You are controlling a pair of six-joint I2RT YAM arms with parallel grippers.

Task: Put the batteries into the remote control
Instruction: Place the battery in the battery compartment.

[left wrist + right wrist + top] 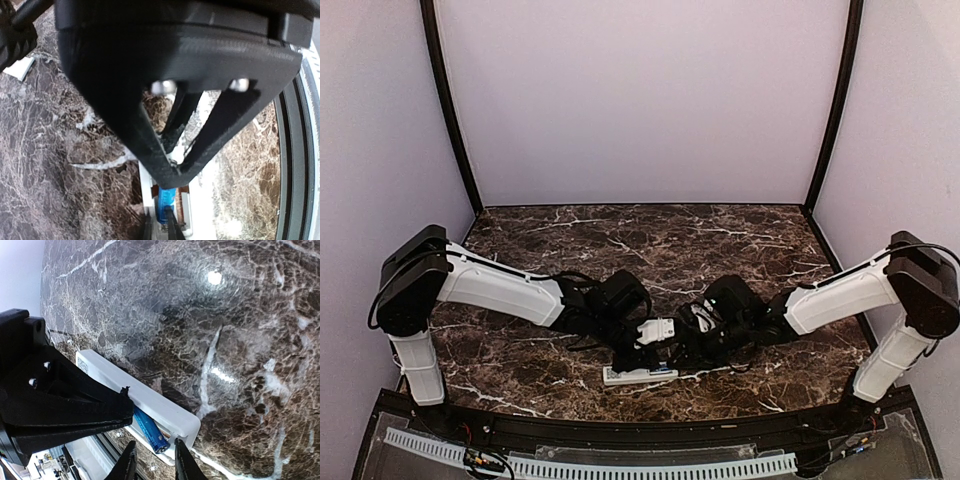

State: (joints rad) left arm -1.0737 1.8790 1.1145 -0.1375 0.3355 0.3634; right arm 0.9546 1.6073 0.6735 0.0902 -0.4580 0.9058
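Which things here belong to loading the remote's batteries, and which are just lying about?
Belong to the job:
remote control
blue battery, in its recess

Just lying about:
small flat pale piece, apart from the remote

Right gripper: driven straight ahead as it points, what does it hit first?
Probably the blue battery lying in the remote control, just ahead of the right gripper; depth unclear, the remote's edge could come first.

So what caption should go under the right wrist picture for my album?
Black fingers poised beside the blue battery lying in the white remote control, on a marble table.
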